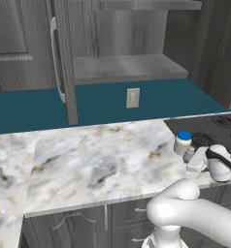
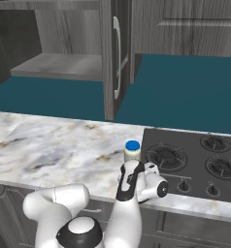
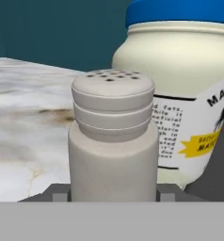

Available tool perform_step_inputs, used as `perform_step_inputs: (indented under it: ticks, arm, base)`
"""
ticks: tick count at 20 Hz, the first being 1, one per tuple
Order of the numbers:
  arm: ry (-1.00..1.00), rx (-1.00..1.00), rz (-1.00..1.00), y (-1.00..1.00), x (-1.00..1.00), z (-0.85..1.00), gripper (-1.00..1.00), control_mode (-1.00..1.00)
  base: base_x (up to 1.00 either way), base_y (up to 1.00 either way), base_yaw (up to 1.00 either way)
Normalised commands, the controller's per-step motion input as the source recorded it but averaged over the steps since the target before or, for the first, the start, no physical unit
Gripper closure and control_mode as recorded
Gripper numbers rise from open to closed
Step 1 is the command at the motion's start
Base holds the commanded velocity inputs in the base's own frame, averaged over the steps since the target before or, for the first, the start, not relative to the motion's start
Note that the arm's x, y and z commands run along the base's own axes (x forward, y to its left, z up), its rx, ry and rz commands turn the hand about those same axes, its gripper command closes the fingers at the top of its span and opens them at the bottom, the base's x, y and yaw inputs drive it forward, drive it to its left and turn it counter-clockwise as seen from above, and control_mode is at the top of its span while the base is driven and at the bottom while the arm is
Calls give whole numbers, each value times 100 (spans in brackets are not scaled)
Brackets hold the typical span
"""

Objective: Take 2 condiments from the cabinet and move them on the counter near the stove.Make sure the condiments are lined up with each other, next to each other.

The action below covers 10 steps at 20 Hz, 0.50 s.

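The slim pale grey shaker bottle point(image 3: 113, 141) stands upright between my fingertips point(image 3: 60, 195), which press against both its sides; my gripper point(image 3: 113, 196) is shut on it. Right behind it, nearly touching, stands the squat cream-white jar point(image 3: 189, 94) with blue lid and printed label. From the left base view, the jar point(image 1: 182, 143) and the shaker point(image 1: 189, 154) sit together on the marble counter point(image 1: 98, 160) at the stove's left edge, with my gripper point(image 1: 192, 159) closed on the shaker from the right. The jar point(image 2: 132, 150) stands beside the black stove point(image 2: 195, 167). The cabinet point(image 1: 122, 68) is open and its shelf is bare.
The open cabinet door point(image 1: 65, 63), with its silver bar handle point(image 1: 54, 58), juts out over the counter's back. A wall outlet point(image 1: 132, 98) sits on the teal backsplash. Stove knobs point(image 2: 184, 185) line the cooktop's front. Grey drawers point(image 1: 107, 218) run below the counter.
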Motion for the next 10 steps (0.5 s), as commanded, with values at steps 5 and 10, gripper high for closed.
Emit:
perform_step_inputs:
  ticks: [5, 10]
  arm:
    - [0, 3, 0, -12, 1, -4, -100, -100]
    - [0, 3, 0, -17, 0, 0, -100, -100]
  base:
    - [0, 0, 0]
    - [0, 0, 0]
